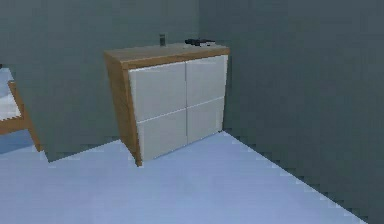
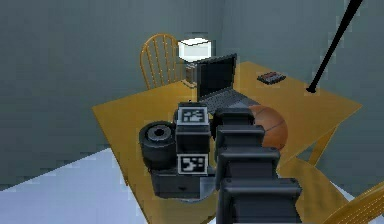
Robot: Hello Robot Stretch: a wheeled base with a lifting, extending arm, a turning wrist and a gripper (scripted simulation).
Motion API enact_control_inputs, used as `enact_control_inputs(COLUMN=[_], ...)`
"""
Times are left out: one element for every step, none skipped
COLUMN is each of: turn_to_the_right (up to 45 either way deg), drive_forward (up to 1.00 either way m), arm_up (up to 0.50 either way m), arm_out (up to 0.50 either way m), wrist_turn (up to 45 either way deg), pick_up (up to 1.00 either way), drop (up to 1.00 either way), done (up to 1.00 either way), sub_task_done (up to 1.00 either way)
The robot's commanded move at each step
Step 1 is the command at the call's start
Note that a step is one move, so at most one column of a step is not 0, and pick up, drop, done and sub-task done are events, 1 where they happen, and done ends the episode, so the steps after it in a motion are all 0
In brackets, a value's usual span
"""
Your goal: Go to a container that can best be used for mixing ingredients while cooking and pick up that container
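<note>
Arm side view: arm (image 2: 245,165) out over wooden table (image 2: 120,115), gripper (image 2: 158,148) seen as a dark round body left of two white marker squares (image 2: 192,117), near the table's left edge; far end not made out, so cannot tell how the jaws stand or whether anything is held. On same table: laptop (image 2: 217,78) with lid up, white box (image 2: 194,48) behind it before a wooden chair (image 2: 158,55), small dark flat thing (image 2: 270,77) at far right, orange-brown round thing (image 2: 272,125) just right of arm, partly hidden. Forward view: wooden cabinet (image 1: 175,100) with white doors in a dark-walled corner, small dark blobs (image 1: 200,42) on top; cannot tell which shape, if any, is the mixing container, so cannot tell its place, long axis or heading.
</note>
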Motion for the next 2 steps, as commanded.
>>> enact_control_inputs(turn_to_the_right=[0.0, 0.0], drive_forward=[0.00, 0.00], arm_up=[0.00, -0.26], arm_out=[0.00, 0.00], wrist_turn=[12.0, 0.0], pick_up=[0.00, 0.00], drop=[0.00, 0.00], done=[0.00, 0.00], sub_task_done=[0.00, 0.00])
